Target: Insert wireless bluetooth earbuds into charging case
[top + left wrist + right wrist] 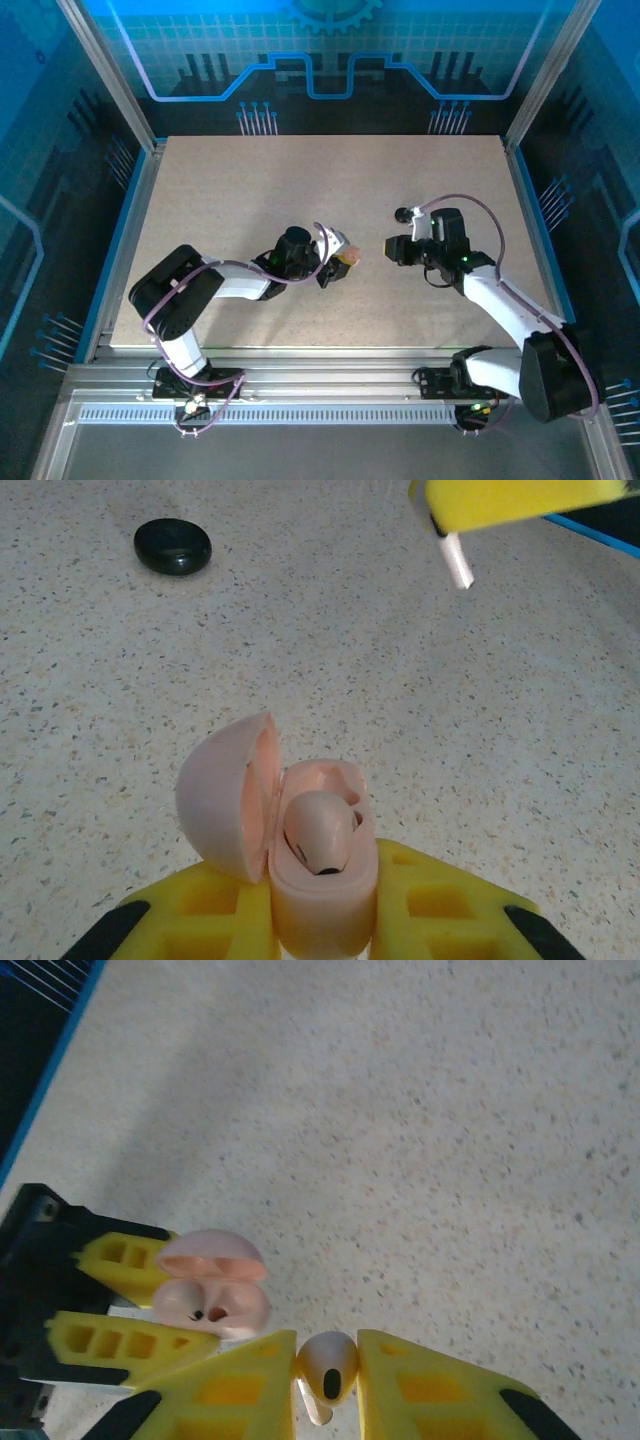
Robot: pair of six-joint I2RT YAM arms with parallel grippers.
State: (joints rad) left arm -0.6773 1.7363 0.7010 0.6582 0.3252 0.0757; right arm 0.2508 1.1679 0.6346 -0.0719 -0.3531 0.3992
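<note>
Care is asked by both small parts. At the left, the left claw (333,265) is clamped on the lower body of the pink charging case (322,910), and its lid (228,795) is swung open to the left. One earbud (320,832) is seated in the case; the hollow next to it looks free, though it is partly hidden. The case is judged light, stiff and smooth, so it could slip or turn in the grip if it is pushed hard. A black puck (172,546) lies well apart from the case on the table (330,170) and is not in the way. At the right, the right claw (326,1348) is closed on the second earbud (327,1365), which is pinched at its round head, with the stem sticking out free below the fingers. This piece is judged very light, slippery and easy to drop, so the head is the proper place to hold it. Bare table lies between the two claws, and the table edges are far, so room for the approach is wide.
</note>
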